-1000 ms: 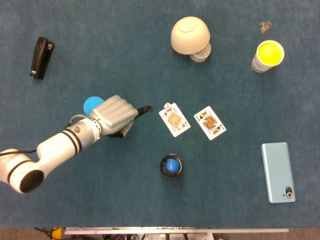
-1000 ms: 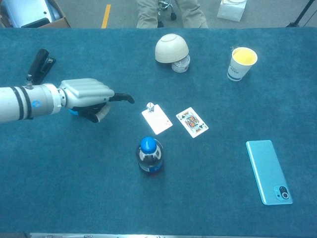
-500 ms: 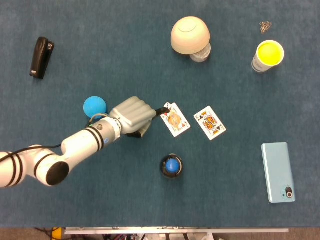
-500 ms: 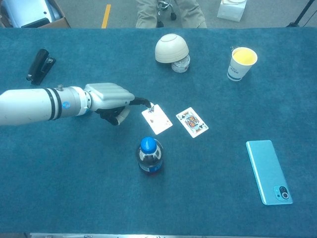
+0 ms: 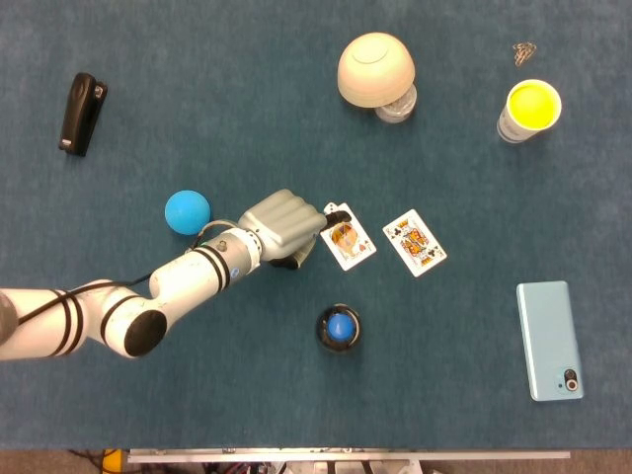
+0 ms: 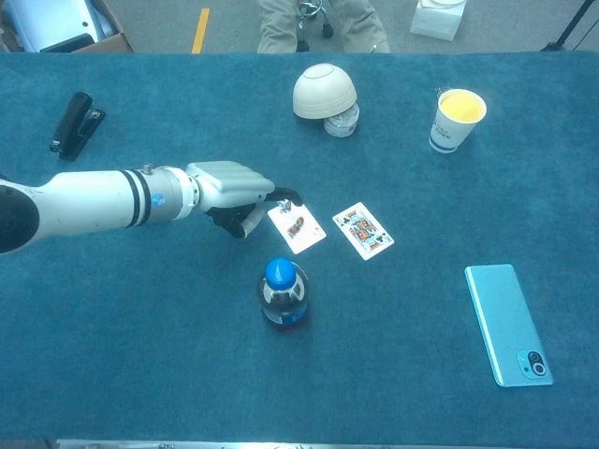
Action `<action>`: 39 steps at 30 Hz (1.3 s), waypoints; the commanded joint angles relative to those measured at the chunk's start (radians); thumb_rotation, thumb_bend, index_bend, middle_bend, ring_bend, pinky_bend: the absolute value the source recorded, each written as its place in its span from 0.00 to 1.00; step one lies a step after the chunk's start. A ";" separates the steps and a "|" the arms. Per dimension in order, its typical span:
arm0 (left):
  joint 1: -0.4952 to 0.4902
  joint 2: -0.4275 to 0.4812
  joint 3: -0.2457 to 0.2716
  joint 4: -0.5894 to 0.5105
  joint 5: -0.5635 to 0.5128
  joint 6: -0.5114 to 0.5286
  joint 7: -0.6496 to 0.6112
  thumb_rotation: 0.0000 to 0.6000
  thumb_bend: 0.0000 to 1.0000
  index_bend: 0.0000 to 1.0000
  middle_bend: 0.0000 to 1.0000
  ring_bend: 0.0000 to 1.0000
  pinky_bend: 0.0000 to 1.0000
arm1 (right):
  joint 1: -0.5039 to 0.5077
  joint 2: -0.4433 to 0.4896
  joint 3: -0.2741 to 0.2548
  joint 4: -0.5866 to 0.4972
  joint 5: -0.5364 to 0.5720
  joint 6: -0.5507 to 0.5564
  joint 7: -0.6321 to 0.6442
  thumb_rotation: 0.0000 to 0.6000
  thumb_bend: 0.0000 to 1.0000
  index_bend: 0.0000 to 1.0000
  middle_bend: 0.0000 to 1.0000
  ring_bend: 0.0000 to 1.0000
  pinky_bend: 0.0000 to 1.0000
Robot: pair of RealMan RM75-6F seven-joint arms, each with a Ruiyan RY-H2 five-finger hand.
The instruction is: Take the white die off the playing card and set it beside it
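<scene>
The left hand [image 6: 229, 187] reaches to the white die [image 6: 281, 203] — it sits on the card's [image 6: 298, 227] far corner. Fingers are curled (one pokes out), touching it; a real hold cannot be told.

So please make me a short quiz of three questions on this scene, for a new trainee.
1. True or false: the left robot hand is at the card that carries the white die.
2. Which object stands nearest to that playing card? A) bottle B) phone C) stapler
3. Fill in: the bowl lies ____ on the table.

Key: 1 true; 2 A; 3 upside down.
</scene>
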 commanded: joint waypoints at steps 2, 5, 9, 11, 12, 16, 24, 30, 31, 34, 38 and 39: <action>-0.010 -0.015 0.008 0.017 -0.013 0.006 -0.001 1.00 1.00 0.07 1.00 1.00 0.93 | -0.001 0.002 0.000 0.000 0.001 0.000 0.002 1.00 0.45 0.28 0.31 0.16 0.25; -0.017 -0.023 0.015 0.032 -0.023 0.006 -0.001 1.00 1.00 0.07 1.00 1.00 0.93 | -0.002 0.002 0.000 0.002 0.001 0.001 0.004 1.00 0.45 0.28 0.31 0.16 0.25; -0.025 -0.025 0.030 0.042 -0.032 0.009 0.005 1.00 1.00 0.07 1.00 1.00 0.93 | -0.004 0.003 0.000 0.004 0.003 0.004 0.004 1.00 0.45 0.28 0.31 0.16 0.25; -0.028 -0.024 0.041 0.045 -0.033 0.018 0.016 1.00 1.00 0.07 1.00 1.00 0.93 | -0.005 0.003 0.000 0.003 0.003 0.006 0.005 1.00 0.45 0.28 0.31 0.16 0.25; -0.028 -0.023 0.044 0.044 -0.035 0.022 0.019 1.00 1.00 0.07 1.00 1.00 0.93 | -0.006 0.003 0.000 0.004 0.003 0.006 0.004 1.00 0.45 0.28 0.31 0.16 0.25; -0.029 -0.010 0.055 0.036 -0.046 0.032 0.021 1.00 1.00 0.07 1.00 1.00 0.93 | -0.007 0.004 -0.001 0.002 0.002 0.008 0.004 1.00 0.45 0.28 0.31 0.16 0.25; -0.033 0.029 0.071 0.015 -0.064 0.045 0.026 1.00 1.00 0.07 1.00 1.00 0.93 | -0.008 0.002 -0.003 -0.001 -0.002 0.010 0.000 1.00 0.45 0.28 0.31 0.15 0.25; -0.034 0.057 0.086 -0.001 -0.073 0.052 0.030 1.00 1.00 0.07 1.00 1.00 0.93 | -0.007 0.002 -0.003 -0.008 -0.005 0.011 -0.005 1.00 0.45 0.28 0.31 0.15 0.25; -0.034 0.062 0.088 -0.004 -0.073 0.054 0.031 1.00 1.00 0.07 1.00 1.00 0.93 | -0.007 0.002 -0.003 -0.009 -0.005 0.012 -0.006 1.00 0.45 0.28 0.31 0.15 0.25; -0.034 0.076 0.093 -0.015 -0.075 0.058 0.033 1.00 1.00 0.07 1.00 1.00 0.93 | -0.007 0.003 -0.003 -0.013 -0.007 0.011 -0.009 1.00 0.45 0.28 0.31 0.16 0.25; -0.032 0.090 0.091 -0.035 -0.074 0.068 0.027 1.00 1.00 0.07 1.00 1.00 0.93 | -0.008 0.002 -0.004 -0.015 -0.009 0.013 -0.010 1.00 0.45 0.28 0.31 0.16 0.25; -0.031 0.093 0.089 -0.039 -0.073 0.070 0.025 1.00 1.00 0.07 1.00 1.00 0.93 | -0.008 0.002 -0.004 -0.015 -0.009 0.014 -0.010 1.00 0.45 0.28 0.31 0.16 0.25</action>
